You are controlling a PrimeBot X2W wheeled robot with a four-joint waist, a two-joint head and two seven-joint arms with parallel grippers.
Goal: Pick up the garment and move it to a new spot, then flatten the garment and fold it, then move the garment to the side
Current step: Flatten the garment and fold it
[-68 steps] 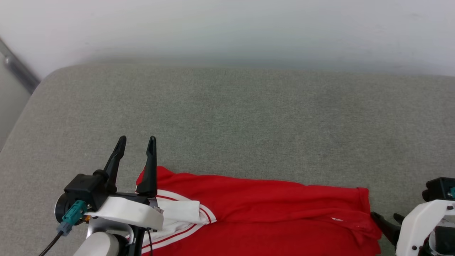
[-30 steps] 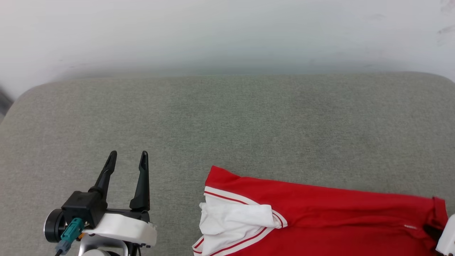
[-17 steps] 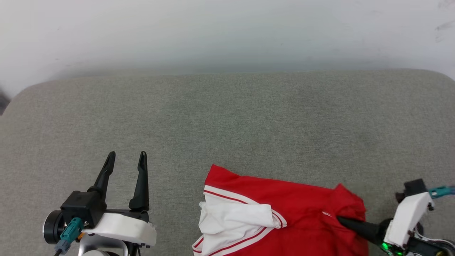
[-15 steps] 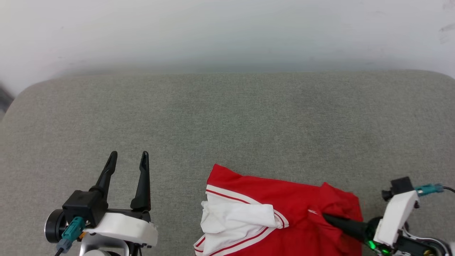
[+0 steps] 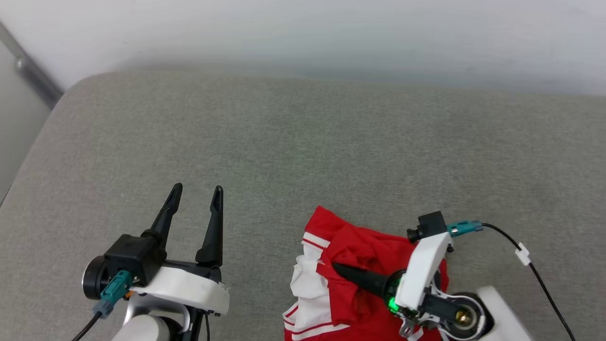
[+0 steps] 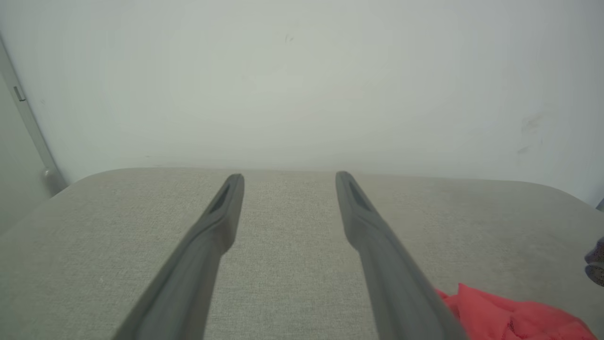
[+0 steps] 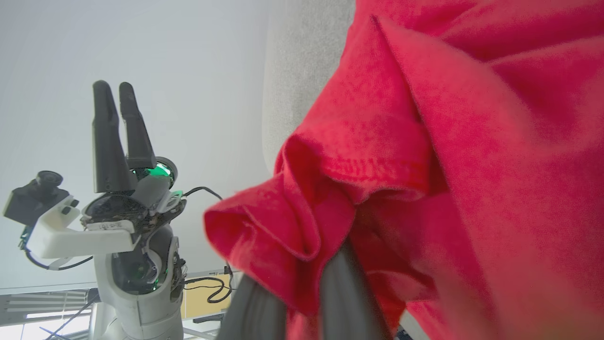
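The garment [image 5: 364,246], red with a white striped-trim sleeve [image 5: 307,284], lies bunched on the grey cushion [image 5: 331,142] at the lower middle of the head view. My right gripper [image 5: 337,268] points left across it and is shut on a fold of its red cloth. In the right wrist view that red fold [image 7: 424,141] drapes over my right fingers [image 7: 349,293] and hides their tips. My left gripper [image 5: 197,188] hovers open over bare cushion to the garment's left, holding nothing. In the left wrist view the gripper [image 6: 289,176] stands wide, with the garment [image 6: 500,316] at the lower right.
A pale wall [image 5: 303,33] rises behind the cushion. The cushion's rounded left edge [image 5: 33,156] drops off beside a metal rail [image 5: 28,76]. A black cable [image 5: 521,251] trails from my right wrist. Bare cushion stretches behind and to both sides of the garment.
My right gripper has pulled the garment's right edge leftward over the rest, bunching the cloth into a narrower heap. The head camera has shifted. My left gripper has stayed open.
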